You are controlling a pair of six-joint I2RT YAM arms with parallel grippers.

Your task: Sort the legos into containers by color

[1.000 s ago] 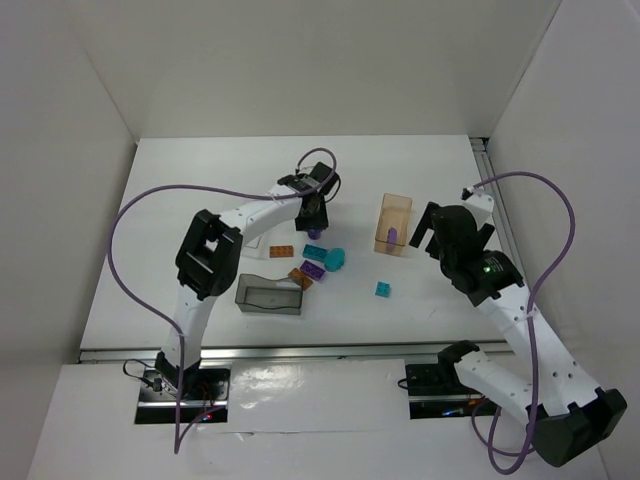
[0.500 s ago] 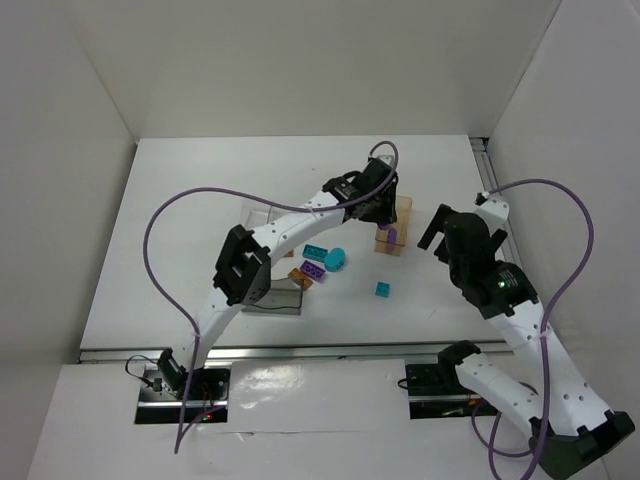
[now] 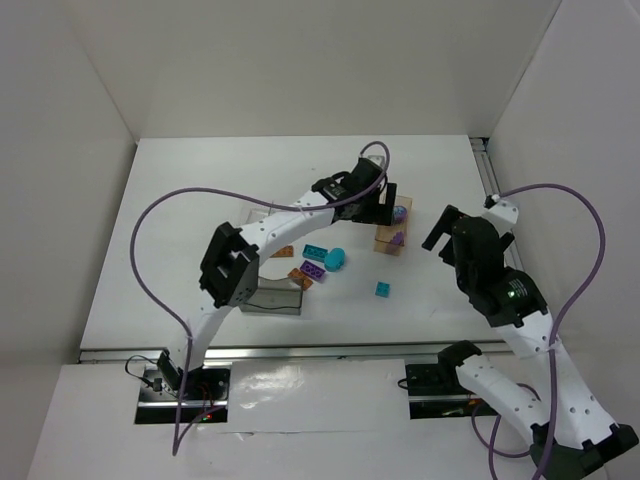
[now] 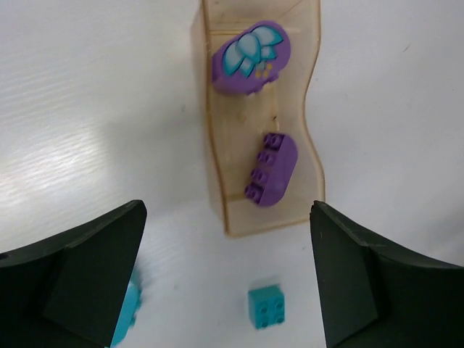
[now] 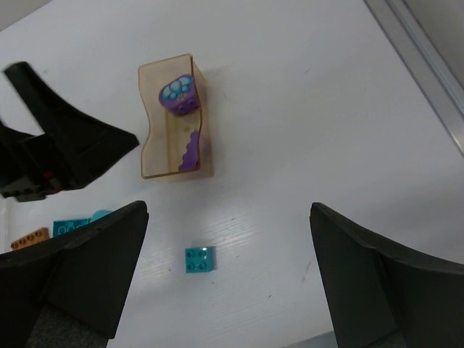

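Legos lie in 2 places on the white table (image 3: pixel 180 200). At the left, the smoky dark-grey tray (image 3: pixel 268 297) stands near the front edge, partly under the left arm, and I cannot tell if anything is inside it. Just to its right there is a loose cluster of 5 pieces. An orange brick (image 3: pixel 299 277) lies close beside a purple brick (image 3: pixel 312 270). Behind them are a flat orange brick (image 3: pixel 286 251), a teal brick (image 3: pixel 316 252) and a rounded teal piece (image 3: pixel 335 259). Further right, a small teal brick with 4 studs (image 4: pixel 265 307) lies alone on the table, just in front of the clear amber-tinted tray (image 4: pixel 235 123) and not touching it.

This tray holds 2 purple pieces, apart from each other. A rounded piece with a pale-blue petal print (image 4: pixel 250 56) is at the far end, and a purple brick with rounded ends (image 4: pixel 271 169) is nearer the front end. The left gripper (image 4: pixel 227 217) hangs at the left side of this tray's far half, with jaws spread wide and nothing between them.

At the right, the right gripper (image 5: pixel 228 217) is in the air above bare table, to the right of the tray. Its jaws are also spread wide and empty
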